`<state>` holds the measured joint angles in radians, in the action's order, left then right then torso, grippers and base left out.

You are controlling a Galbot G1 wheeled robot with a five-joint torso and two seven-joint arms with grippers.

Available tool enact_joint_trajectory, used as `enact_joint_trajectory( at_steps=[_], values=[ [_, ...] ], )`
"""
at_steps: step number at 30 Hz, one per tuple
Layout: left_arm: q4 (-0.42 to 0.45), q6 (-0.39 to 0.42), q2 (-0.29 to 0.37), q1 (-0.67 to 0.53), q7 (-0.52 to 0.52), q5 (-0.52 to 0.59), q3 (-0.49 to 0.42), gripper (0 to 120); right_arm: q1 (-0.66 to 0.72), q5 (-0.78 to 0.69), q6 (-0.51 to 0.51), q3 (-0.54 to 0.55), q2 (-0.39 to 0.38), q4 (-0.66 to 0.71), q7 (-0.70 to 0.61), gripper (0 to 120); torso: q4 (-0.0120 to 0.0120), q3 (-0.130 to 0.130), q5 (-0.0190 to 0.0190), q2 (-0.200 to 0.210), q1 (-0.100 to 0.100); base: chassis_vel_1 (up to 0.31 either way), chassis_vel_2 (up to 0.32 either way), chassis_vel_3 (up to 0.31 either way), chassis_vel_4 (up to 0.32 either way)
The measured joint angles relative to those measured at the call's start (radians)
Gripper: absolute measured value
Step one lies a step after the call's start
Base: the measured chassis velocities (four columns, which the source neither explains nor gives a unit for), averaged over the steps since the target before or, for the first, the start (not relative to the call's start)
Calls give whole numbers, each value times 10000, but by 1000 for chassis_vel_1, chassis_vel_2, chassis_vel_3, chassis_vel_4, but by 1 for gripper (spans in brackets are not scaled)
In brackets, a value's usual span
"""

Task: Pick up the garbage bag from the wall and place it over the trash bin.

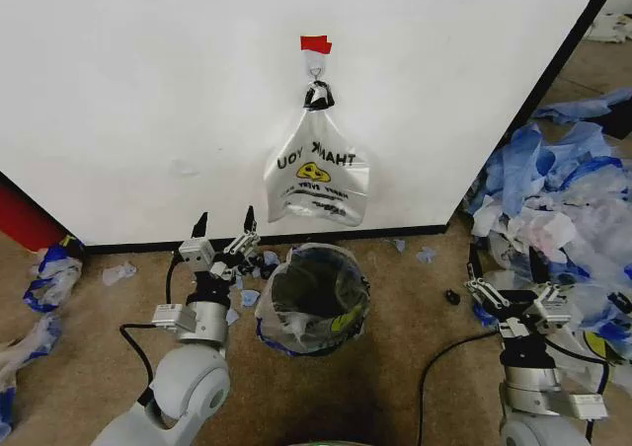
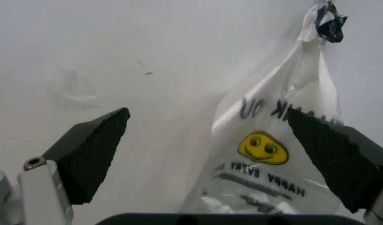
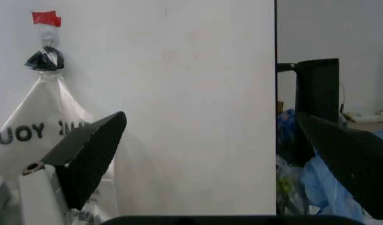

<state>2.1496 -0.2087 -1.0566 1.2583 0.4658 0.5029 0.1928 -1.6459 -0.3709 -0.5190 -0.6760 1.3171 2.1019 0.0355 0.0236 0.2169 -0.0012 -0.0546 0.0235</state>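
Observation:
The trash bin (image 1: 275,298), black wire mesh, stands on the carpet at the foot of the wall (image 1: 148,91). A clear garbage bag (image 1: 336,278) with blue trim and a yellow smiley is draped in and over its rim. A similar clear "THANK YOU" smiley bag (image 1: 318,175) (image 2: 266,154) with a black knotted top hangs from the hook (image 1: 314,66) under the red tape (image 1: 316,43). My left gripper (image 1: 225,227) (image 2: 207,126) is open and empty, just left of the bin, facing the wall. To the bin's right, my right gripper (image 1: 506,265) (image 3: 210,126) is open and empty.
A heap of blue-and-white plastic scraps (image 1: 558,199) lies at the right past the wall's black edge (image 1: 553,61). More scraps (image 1: 44,278) lie at the left, and small bits sit along the black base strip (image 1: 296,239). Cables trail from both arms.

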Motion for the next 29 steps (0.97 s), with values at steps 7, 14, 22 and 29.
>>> enact_joint_trajectory(
  at_steps=[7,14,22,29],
  values=[
    [0,0,0,0,0,0,0,100,0,0,0,1,0,0,0,100,0,0,0,0,0,0,0,0,0],
    [0,0,0,0,0,0,0,100,0,0,0,0,0,0,0,100,0,0,0,0,0,0,0,0,0],
    [0,0,0,0,0,0,0,100,0,0,1,0,0,0,0,100,0,0,0,0,0,0,0,0,0],
    [0,0,0,-1,0,0,0,100,0,0,0,1,0,0,0,100,0,0,0,0,0,0,0,0,0]
  ],
)
